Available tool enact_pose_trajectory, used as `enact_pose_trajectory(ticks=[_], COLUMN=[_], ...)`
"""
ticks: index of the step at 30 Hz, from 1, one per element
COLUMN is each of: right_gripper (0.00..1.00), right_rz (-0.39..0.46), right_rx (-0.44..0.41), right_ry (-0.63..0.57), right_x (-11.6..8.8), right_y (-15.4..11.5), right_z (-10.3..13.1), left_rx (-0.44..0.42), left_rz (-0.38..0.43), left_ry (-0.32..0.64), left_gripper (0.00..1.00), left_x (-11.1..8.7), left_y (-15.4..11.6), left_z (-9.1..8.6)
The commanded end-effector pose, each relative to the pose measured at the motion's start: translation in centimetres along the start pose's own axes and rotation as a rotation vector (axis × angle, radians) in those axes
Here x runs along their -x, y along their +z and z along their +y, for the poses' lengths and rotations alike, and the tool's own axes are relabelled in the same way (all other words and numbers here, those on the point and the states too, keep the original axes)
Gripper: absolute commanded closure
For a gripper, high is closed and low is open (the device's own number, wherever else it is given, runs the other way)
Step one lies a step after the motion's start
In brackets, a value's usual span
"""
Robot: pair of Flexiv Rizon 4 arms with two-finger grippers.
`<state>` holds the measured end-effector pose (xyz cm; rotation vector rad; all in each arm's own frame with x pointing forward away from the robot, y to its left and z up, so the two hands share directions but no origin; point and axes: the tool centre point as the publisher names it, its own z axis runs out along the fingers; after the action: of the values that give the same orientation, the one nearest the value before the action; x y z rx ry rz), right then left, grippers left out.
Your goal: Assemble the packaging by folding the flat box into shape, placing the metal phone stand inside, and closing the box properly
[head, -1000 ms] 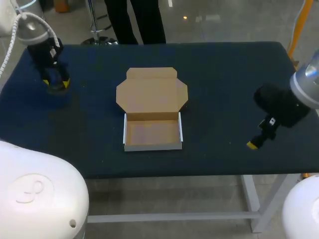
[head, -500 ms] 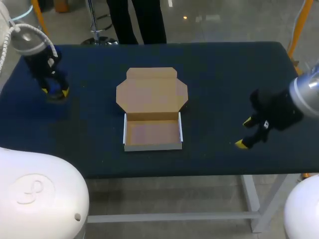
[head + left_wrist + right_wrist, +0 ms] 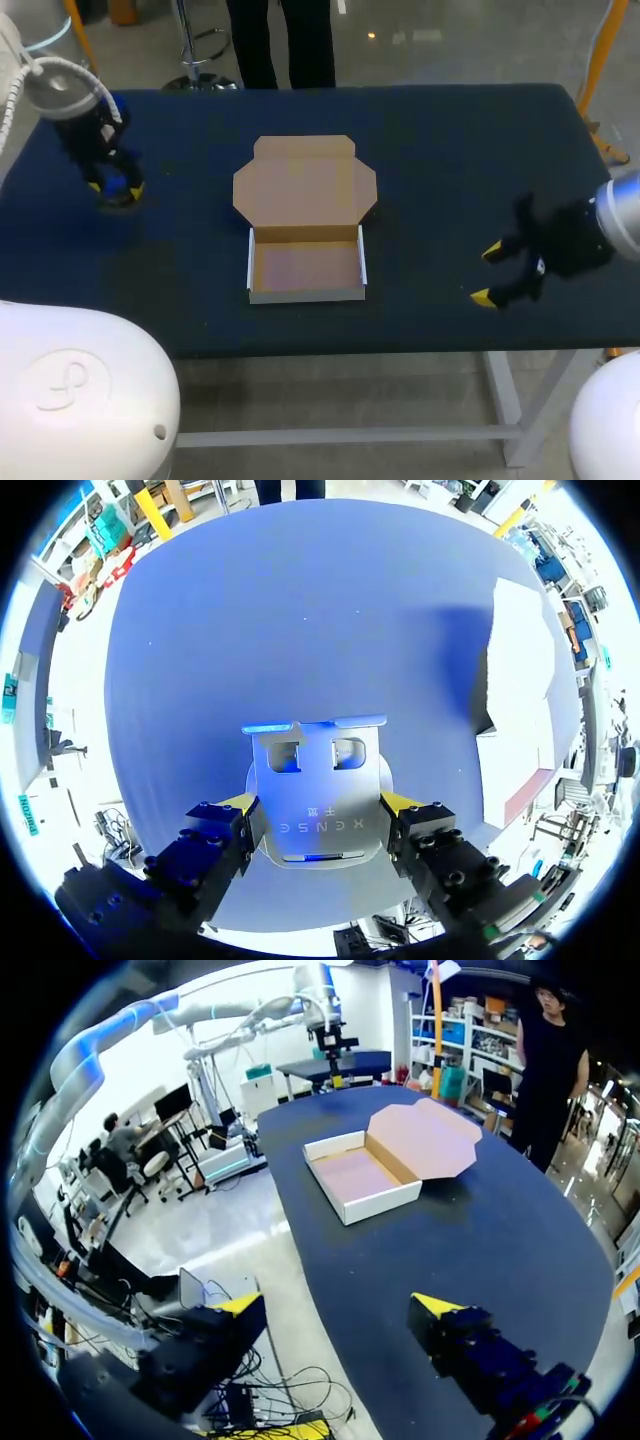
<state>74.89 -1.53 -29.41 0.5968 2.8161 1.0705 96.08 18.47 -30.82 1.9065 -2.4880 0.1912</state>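
Observation:
The brown cardboard box sits at the table's middle as an open tray, its lid flap lying flat behind it. At the far left, my left gripper points down at the table. In the left wrist view the silver metal phone stand sits between the fingers, both yellow tips touching its sides, so my left gripper is shut on it; the box lies off to one side. My right gripper stands open and empty near the front right edge. Ahead of my right gripper lies the box.
The dark blue table carries only the box. Its front edge runs just below my right gripper.
My right arm has dropped toward the table's front edge and turned, so both yellow tips now show. My left gripper has shifted slightly toward the front, still on the stand.

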Motion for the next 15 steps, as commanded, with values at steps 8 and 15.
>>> enact_pose_trajectory(ticks=[8,15], right_gripper=[0.00,0.00], right_rz=[-0.178,-0.180], right_rx=[-0.018,-0.020], right_ry=[0.018,0.017], right_x=[-0.20,-0.22], right_y=[1.48,1.52], right_z=[-0.32,-0.38], left_rx=[0.001,0.005], left_rz=[-0.018,-0.014], left_ry=[0.007,0.013], left_gripper=[1.00,1.00], left_x=[-0.93,-1.16], left_y=[-0.37,-0.18], left_z=[0.37,0.46])
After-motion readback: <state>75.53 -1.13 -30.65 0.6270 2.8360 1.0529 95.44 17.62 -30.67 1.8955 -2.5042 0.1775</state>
